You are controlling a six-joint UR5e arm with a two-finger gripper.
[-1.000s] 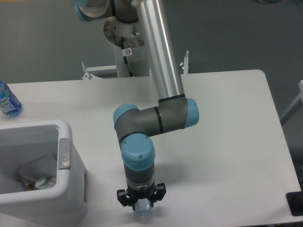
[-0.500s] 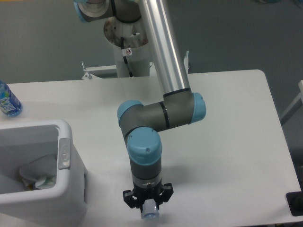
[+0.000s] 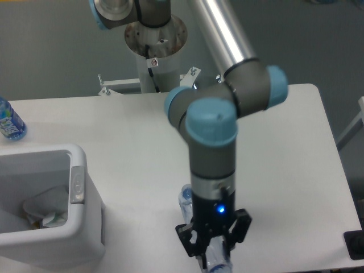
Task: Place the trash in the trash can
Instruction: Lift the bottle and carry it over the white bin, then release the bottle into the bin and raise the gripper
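My gripper (image 3: pixel 213 259) is near the table's front edge, right of the trash can, and is shut on the clear slim plastic bottle (image 3: pixel 186 200). The bottle sticks out behind the wrist at one end and below the fingers at the other; its label is hidden by the gripper. The white trash can (image 3: pixel 76 154), with a grey tab (image 3: pixel 78 185) on its right rim, stands at the front left. A crumpled whitish wrapper (image 3: pixel 48 206) lies inside it.
A blue-labelled bottle (image 3: pixel 9 121) stands at the table's left edge, behind the trash can. The arm's base column (image 3: pixel 154 42) stands behind the table's far edge. A dark object (image 3: pixel 355 244) sits at the front right corner.
The arm has swung right and risen toward the camera. The gripper has moved right along the front edge with the bottle, which now shows at an angle.
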